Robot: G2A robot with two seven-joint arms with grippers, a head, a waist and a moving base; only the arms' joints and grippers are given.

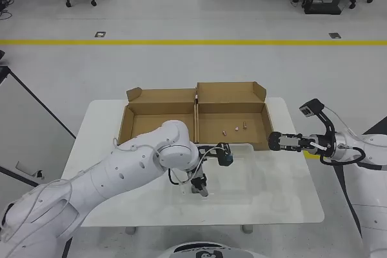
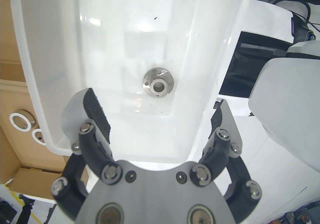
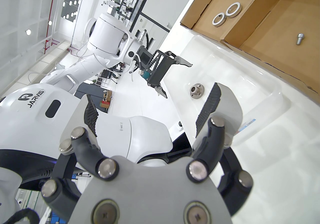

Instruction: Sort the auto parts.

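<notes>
On the white tabletop [image 1: 290,193], a clear plastic tray [image 2: 50,59] sits at the middle, just near of two open cardboard boxes that stand side by side along the far edge. A single metal flange bushing [image 2: 158,84] lies on the tray floor with its flat flange down and its bored hub pointing up, touching neither tray wall. The left end effector [image 2: 154,96] hangs over the tray, directly above this part. Its jaws are spread wide with one ribbed pad on each side of the bushing, clear of it and holding nothing.

The left cardboard box [image 1: 158,108] holds two flat metal rings [image 3: 219,19] lying close together. The right cardboard box [image 1: 229,106] holds three small metal parts, a little apart from each other on its floor.

The right end effector [image 3: 152,91] hangs over the right part of the tabletop, near the right box's near-right corner and well apart from the bushing. Its jaws are also wide open and hold nothing, and it points left towards the tray.
</notes>
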